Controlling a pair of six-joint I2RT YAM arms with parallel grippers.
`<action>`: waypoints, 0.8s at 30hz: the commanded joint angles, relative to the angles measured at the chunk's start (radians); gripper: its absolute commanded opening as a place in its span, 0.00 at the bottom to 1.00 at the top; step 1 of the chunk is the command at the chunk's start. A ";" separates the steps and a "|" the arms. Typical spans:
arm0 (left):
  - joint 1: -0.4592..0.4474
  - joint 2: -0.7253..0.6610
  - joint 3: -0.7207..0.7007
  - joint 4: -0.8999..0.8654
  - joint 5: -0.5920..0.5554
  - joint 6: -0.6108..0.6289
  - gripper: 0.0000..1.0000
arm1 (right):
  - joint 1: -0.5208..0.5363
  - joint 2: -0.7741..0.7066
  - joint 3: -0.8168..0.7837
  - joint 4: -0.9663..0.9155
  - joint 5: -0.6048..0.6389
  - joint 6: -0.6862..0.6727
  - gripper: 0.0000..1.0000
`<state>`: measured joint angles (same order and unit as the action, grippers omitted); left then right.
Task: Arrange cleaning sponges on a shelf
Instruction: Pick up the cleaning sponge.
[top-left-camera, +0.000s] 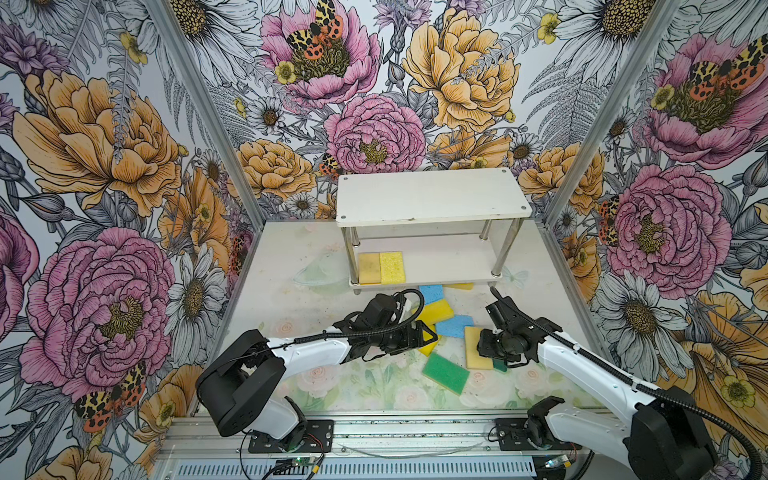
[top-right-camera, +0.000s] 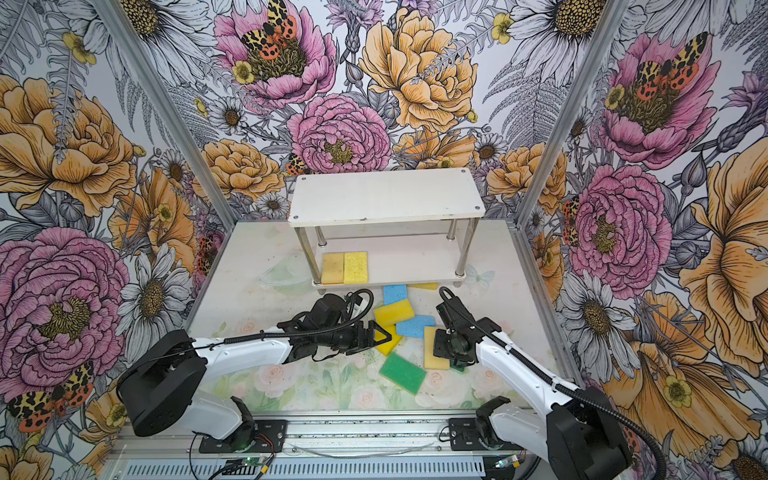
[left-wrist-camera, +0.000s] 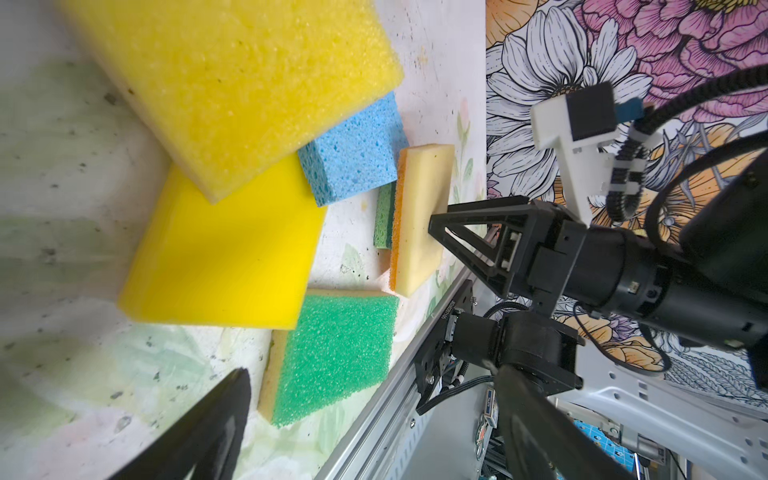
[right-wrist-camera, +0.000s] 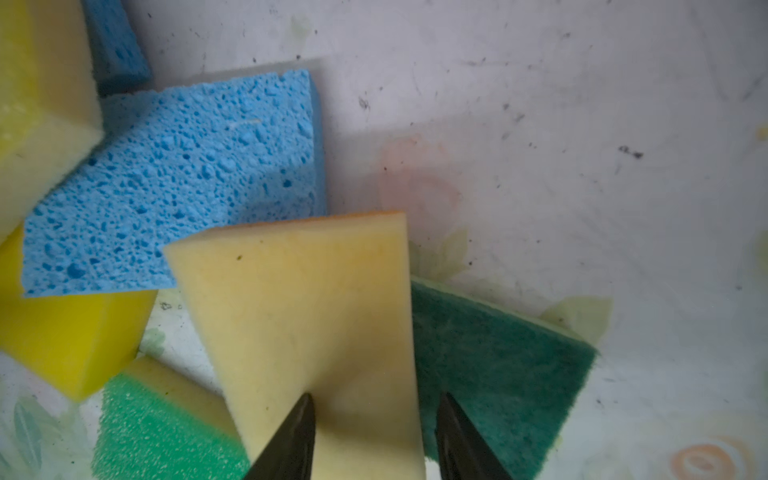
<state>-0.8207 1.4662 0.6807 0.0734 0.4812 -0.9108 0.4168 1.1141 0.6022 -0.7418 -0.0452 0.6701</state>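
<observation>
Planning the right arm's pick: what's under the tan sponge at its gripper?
A dark green sponge lies partly under the tan sponge, showing past one long edge. The tan one's own underside is orange. How far the green runs beneath, and anything else there, is covered.

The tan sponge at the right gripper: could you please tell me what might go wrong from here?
The right gripper is at just one long edge of the tan sponge, so it may pivot or slip out when lifted. It partly covers a dark green sponge, which a jaw could snag and drag along.
</observation>
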 joint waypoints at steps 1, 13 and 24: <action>-0.007 -0.010 0.012 0.032 -0.023 -0.001 0.93 | -0.012 0.000 -0.016 0.050 -0.020 -0.003 0.40; -0.006 -0.015 0.009 0.031 -0.025 -0.002 0.93 | -0.013 -0.064 -0.013 0.055 -0.057 0.002 0.00; 0.018 -0.075 -0.015 0.062 -0.021 -0.021 0.93 | -0.013 -0.129 0.086 0.055 -0.171 0.029 0.00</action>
<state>-0.8181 1.4372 0.6796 0.0837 0.4786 -0.9157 0.4061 1.0103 0.6216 -0.7136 -0.1661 0.6800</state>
